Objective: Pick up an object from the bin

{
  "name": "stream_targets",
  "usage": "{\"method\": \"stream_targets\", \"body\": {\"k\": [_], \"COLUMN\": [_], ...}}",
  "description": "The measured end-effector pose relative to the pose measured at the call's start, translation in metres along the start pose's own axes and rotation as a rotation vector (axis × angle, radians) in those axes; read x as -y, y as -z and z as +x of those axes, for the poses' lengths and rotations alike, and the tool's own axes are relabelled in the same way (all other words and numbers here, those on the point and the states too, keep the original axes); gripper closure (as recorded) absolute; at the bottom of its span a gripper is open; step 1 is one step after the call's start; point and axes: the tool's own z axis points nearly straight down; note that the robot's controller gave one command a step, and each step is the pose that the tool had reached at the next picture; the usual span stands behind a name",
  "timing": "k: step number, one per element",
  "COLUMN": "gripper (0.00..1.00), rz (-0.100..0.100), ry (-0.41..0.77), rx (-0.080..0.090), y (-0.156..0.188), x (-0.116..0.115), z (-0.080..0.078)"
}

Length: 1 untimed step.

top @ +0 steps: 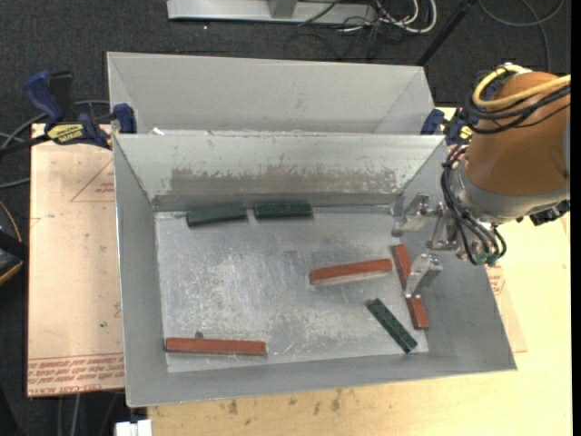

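As pincer (pixel 418 243) hovers, three red bars (pixel 350 272), three green bars (pixel 282 211) lie

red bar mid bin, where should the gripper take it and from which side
Probably at mid-length of the middle red bar, across its narrow width, coming straight down from above: it lies flat, with bare bin floor along both long sides.

a thin red bar (pixel 418 314) lies flat by the right wall of the bin (pixel 136 262), running front to back.
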Motion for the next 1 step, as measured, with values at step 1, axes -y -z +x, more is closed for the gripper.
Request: {"method": "stream_targets", "body": {"k": [1], "gripper": [0.0], "rz": [-0.001], "ry": [-0.152], "rx": [-0.003], "y": [-0.0629], "x": [-0.0328], "z": [-0.0079]}}
